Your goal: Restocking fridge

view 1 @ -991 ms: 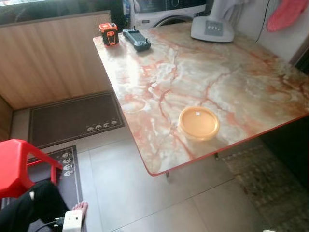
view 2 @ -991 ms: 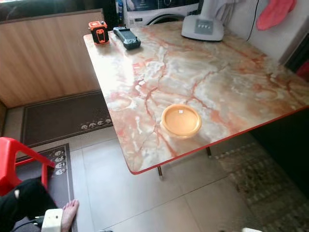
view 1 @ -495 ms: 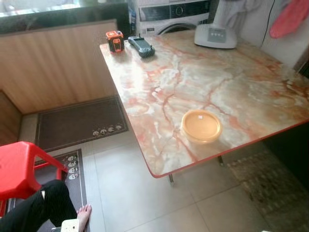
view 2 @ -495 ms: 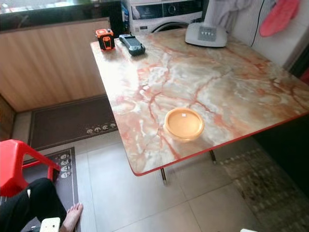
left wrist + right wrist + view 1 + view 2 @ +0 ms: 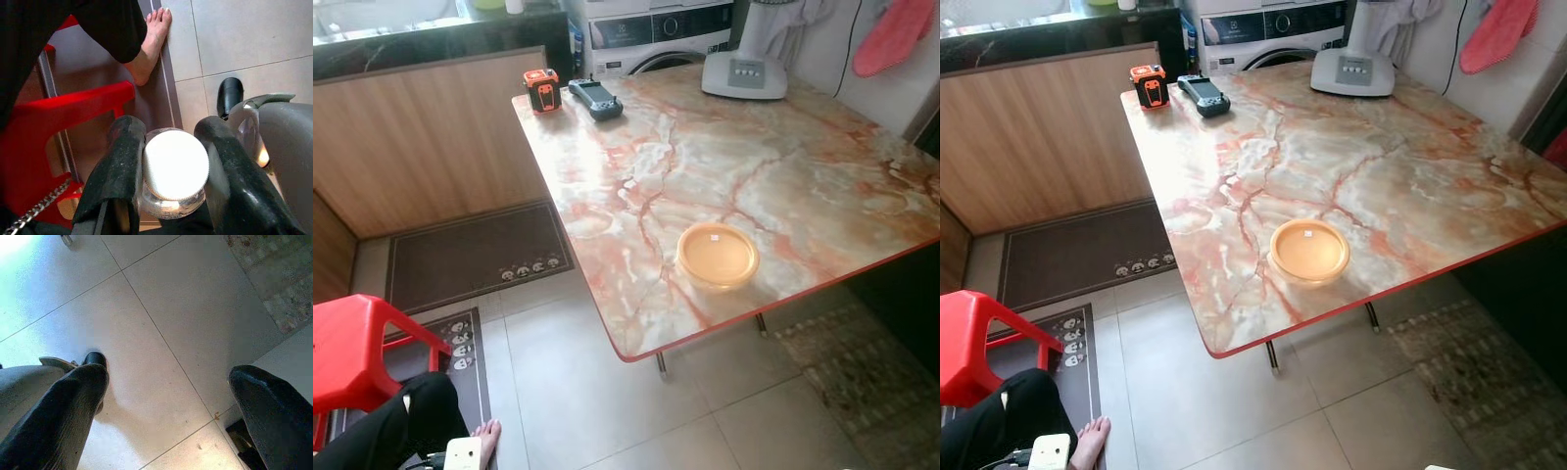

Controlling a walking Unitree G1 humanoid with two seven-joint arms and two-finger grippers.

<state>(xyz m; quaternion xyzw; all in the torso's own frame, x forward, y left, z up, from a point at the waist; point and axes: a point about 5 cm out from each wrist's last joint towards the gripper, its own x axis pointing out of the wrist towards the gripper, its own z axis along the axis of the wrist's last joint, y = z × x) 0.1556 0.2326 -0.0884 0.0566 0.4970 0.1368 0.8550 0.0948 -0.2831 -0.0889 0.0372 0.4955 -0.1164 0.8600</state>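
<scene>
My left gripper is shut on a clear bottle with a round white cap, one black finger on each side of it. It hangs low over the floor, near a person's bare foot and a red plastic chair. My right gripper is open with nothing between its fingers, over pale floor tiles. A round orange lidded container sits near the front edge of the marble table.
An orange-and-black device, a dark handset and a white appliance base stand at the table's far end. A washing machine is behind it. Dark mats lie left of the table. A person's leg and a small white box are at the bottom left.
The whole picture has shifted a little as the camera moved. The things on the table stay where they were. The person's leg has shifted slightly.
</scene>
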